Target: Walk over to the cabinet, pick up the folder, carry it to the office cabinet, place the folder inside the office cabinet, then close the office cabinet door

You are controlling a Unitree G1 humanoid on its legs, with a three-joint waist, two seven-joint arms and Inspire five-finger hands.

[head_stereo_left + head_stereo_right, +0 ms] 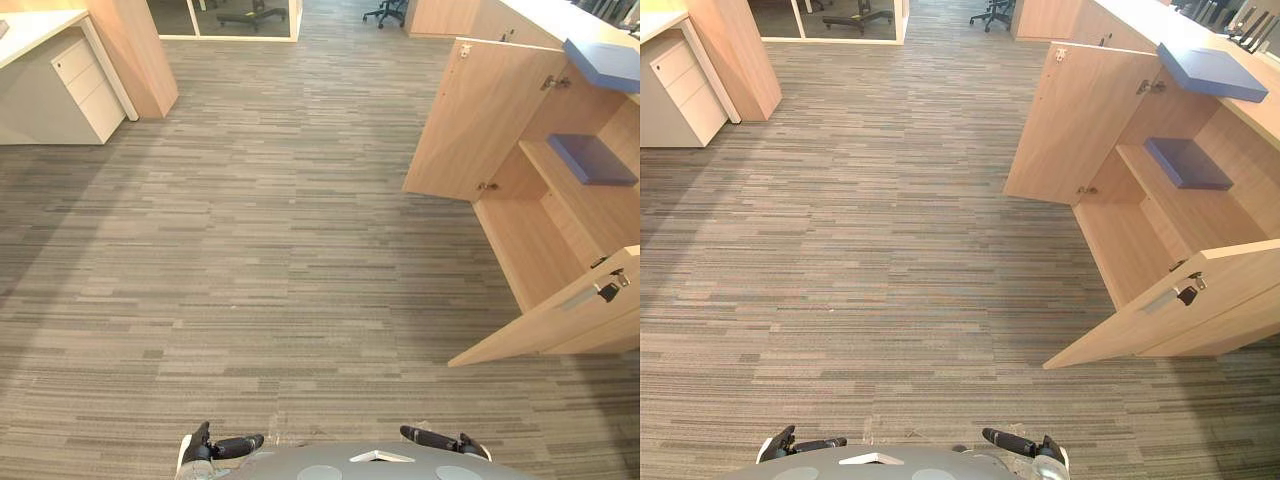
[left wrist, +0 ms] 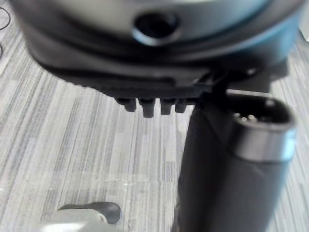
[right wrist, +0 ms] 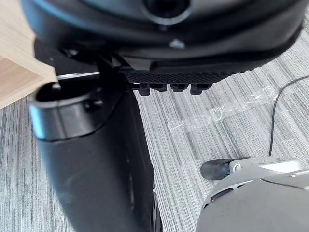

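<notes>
Folder (image 1: 592,158), blue and flat, lies on the shelf (image 1: 585,205) inside the open office cabinet (image 1: 520,180), well apart from both hands. The left hand (image 1: 222,447) hangs low at the robot's left side with its dark fingers relaxed and nearly straight, holding nothing. The right hand (image 1: 438,438) hangs the same way at the right side, fingers loosely extended and empty. In each wrist view the fingertips (image 2: 148,107) show as a short row past the palm, with the thumb (image 3: 91,159) standing free and mostly floor beyond.

Under and ahead of the hands stretches the floor (image 1: 250,250), a carpet of narrow grey and beige stripes. A strip of clear tape (image 3: 227,110) is stuck to it near the right hand.

To the robot's right, both cabinet doors stand wide open. The near door (image 1: 545,325) bears a dark and silver handle (image 1: 603,291), and the far door (image 1: 478,118) swings out toward the open floor. A second blue folder (image 1: 603,62) rests on the cabinet's top surface (image 1: 545,20), partly overhanging its front edge, above the shelf.

Far off to the left stands a desk with a white drawer unit (image 1: 88,85) beside a wooden panel (image 1: 135,50). An office chair (image 1: 385,12) stands at the far end of the room.
</notes>
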